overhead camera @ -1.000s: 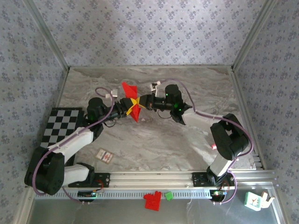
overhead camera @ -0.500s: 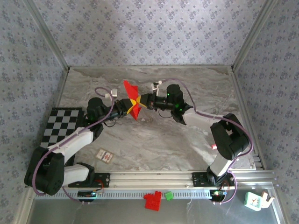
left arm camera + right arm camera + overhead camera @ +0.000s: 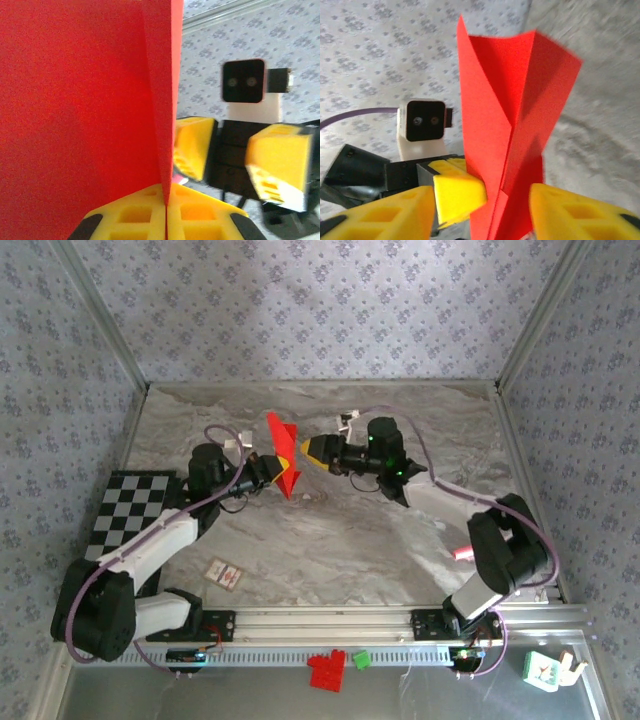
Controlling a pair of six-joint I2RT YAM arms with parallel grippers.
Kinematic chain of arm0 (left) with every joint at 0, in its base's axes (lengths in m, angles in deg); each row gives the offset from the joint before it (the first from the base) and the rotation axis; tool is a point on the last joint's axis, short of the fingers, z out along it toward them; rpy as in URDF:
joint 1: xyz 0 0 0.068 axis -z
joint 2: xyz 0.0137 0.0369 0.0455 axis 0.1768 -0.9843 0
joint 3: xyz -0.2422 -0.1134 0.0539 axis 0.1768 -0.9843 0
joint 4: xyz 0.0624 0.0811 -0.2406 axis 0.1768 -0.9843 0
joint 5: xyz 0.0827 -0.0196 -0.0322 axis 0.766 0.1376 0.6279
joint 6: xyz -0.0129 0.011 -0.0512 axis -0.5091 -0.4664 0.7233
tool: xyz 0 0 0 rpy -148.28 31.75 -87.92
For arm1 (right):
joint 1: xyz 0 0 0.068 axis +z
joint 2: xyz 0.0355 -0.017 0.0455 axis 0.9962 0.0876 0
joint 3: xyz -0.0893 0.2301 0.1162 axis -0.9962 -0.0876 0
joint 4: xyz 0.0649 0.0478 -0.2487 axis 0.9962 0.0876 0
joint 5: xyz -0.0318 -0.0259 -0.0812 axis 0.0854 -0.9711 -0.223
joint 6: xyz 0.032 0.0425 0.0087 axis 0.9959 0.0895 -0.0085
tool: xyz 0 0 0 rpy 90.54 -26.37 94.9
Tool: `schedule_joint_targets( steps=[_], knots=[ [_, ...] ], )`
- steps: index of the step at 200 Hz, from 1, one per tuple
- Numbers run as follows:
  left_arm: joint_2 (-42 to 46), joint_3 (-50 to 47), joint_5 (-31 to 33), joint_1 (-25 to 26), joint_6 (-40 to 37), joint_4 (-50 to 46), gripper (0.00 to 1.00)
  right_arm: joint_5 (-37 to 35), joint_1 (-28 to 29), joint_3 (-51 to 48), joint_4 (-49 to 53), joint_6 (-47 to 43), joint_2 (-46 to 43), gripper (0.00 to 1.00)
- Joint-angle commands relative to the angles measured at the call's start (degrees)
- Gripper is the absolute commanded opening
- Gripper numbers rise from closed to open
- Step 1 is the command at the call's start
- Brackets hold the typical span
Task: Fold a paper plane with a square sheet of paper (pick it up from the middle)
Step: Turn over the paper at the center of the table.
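left end effector (image 3: 271, 470) clenched on the creased square sheet of paper (image 3: 284, 452); right end effector (image 3: 311, 450) released beside it. mid-fold; next, the right likely must pinch a free flap.

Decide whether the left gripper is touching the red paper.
Touching. The left wrist view shows the left gripper shut, the red paper pinched in the seam between its yellow fingers.

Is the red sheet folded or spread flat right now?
Folded: the red sheet shows sharp creases and overlapping layers, and it is pinched in the shut left pincer.
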Motion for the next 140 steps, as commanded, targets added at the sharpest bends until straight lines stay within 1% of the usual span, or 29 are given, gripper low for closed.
schedule_joint_targets(
  steps=[1,16,31,38,42,54,67,77,97,104,121,140],
  knots=[
    [1.45,5.52,4.41,0.37,-11.46,-15.58,0.08,-7.71,-1.59,-0.05,15.42,-11.89,-6.36,0.61],
    [0.55,9.24,8.66,0.87,-17.68,-25.3,0.08,-13.05,-2.25,0.06,22.51,-17.32,-9.4,0.65],
    [-1.35,13.48,14.68,1.95,-23.13,-34.3,0.08,-17.95,-2.78,0.3,28.4,-21.99,-11.86,0.69],
    [-2.33,15.43,17.31,2.55,-25.2,-37.73,0.08,-19.96,-3.05,0.36,30.53,-22.66,-12.78,0.7],
    [-2.99,16.41,19.2,2.93,-26.18,-39.6,0.08,-21.04,-3.19,0.34,31.66,-25.14,-13.36,0.7],
    [-5.18,19.38,24.49,4.11,-28.72,-44.22,0.08,-24.22,-3.58,0.0,34.3,-27.49,-14.78,0.73],
    [-8.11,22.68,30.52,5.83,-30.91,-48.73,0.08,-26.48,-4.18,-0.89,35.48,-29.44,-16.33,0.76],
    [-10.42,25.28,35.68,7.46,-32.36,-51.94,0.08,-28.25,-4.57,-1.67,36.04,-30.64,-17.6,0.81],
    [-16.54,30.98,47.39,11.43,-34.69,-57.3,0.08,-32.11,-5.09,-3.71,36.09,-32.09,-20.19,0.95],
    [-19.08,33.29,51.34,12.82,-35.15,-61.17,0.08,-33.38,-5.26,-4.48,35.98,-32.26,-21.05,0.99],
    [-25.86,38.85,61.43,16.33,-36.01,-66.59,0.08,-35.43,-5.88,-5.85,35.8,-32.59,-22.68,1.0],
    [-34.08,44.84,69.95,19.18,-35.76,-72.12,0.08,-36.61,-6.87,-7.18,35.94,-31.92,-23.88,1.0]
  ],
)
